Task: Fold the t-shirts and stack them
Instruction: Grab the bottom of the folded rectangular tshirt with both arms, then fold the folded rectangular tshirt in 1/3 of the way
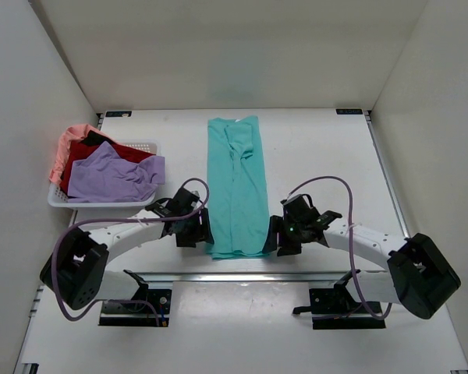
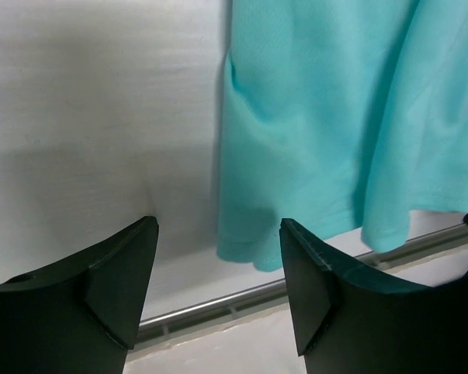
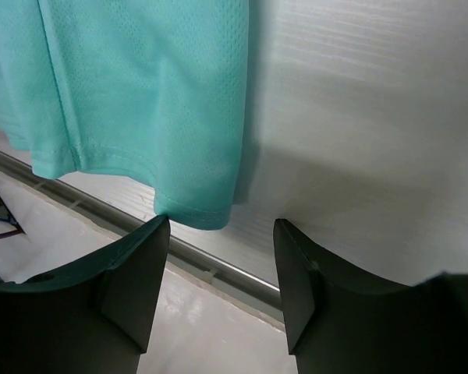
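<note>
Narrow-folded teal cloth t-shirt [image 1: 238, 187] laid mid-frame. Left fingers [image 2: 117, 273], right fingers [image 3: 129, 276] spread, empty, beside lower hem corners. Risk: only top layer pinched, fold pulled open.

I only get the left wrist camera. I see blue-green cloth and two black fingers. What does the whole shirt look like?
Observer: The teal t-shirt lies in a long narrow strip down the middle of the table, sides folded in.
Operator: Where's the other hand?
Observer: The right hand is open at the strip's near right corner, holding nothing.
Operator: Are there more shirts?
Observer: Yes. A lavender shirt, a dark red shirt and a salmon pink shirt are heaped in a white basket on the left.
</note>
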`<state>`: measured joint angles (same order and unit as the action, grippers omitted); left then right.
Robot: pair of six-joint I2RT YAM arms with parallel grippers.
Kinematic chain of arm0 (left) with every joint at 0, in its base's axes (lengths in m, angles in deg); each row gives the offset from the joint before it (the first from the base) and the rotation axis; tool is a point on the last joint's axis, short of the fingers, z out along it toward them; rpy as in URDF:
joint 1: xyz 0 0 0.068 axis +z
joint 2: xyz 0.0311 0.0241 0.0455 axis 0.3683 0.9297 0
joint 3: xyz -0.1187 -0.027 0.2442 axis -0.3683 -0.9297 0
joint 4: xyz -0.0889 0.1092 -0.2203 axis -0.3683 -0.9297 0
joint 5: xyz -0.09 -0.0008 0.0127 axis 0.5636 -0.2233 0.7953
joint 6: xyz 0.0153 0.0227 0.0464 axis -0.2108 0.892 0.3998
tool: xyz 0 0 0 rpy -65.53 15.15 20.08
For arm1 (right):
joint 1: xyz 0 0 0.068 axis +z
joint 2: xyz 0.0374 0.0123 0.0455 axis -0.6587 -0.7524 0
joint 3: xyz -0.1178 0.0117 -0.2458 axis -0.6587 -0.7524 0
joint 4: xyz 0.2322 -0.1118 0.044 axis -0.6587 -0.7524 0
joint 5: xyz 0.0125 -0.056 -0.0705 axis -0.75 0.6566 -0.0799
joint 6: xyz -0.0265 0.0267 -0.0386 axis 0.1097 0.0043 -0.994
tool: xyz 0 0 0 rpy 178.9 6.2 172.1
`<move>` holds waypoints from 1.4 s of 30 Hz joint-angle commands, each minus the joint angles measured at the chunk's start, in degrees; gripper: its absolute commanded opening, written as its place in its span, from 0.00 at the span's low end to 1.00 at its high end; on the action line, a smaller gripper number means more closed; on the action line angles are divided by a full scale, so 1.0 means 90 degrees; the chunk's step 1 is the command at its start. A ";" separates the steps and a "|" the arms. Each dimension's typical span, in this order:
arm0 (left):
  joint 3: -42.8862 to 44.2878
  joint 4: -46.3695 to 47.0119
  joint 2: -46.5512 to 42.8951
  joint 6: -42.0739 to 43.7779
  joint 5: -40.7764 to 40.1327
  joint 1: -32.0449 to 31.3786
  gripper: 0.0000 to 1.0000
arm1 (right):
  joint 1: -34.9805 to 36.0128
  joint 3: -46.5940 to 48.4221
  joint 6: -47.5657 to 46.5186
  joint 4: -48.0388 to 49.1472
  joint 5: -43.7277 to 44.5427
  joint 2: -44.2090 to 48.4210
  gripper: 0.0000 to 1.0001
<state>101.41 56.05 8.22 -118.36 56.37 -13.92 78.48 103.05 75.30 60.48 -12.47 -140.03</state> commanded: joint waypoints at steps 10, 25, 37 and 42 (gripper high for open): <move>-0.0225 0.0765 0.0476 -0.0826 0.0157 -0.0554 0.41 | 0.0076 -0.0241 0.0028 0.0413 -0.0175 -0.0519 0.24; -0.0158 -0.0299 -0.0256 -0.1353 0.0470 -0.1062 0.00 | -0.0166 -0.0437 -0.0674 -0.1168 -0.0935 0.1140 0.00; 0.2339 -0.0816 0.0785 -0.0593 0.0039 0.0665 0.00 | -0.1748 0.1961 -0.2558 -0.1646 -0.1297 -0.0633 0.00; 0.3453 -0.0874 0.1684 -0.0300 0.0322 0.1193 0.00 | -0.1896 0.3806 -0.2989 -0.1948 -0.1269 -0.2060 0.00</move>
<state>128.10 51.05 20.51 -124.42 59.43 -5.72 61.95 129.32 53.27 45.64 -24.38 -154.04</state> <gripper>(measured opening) 0.022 0.008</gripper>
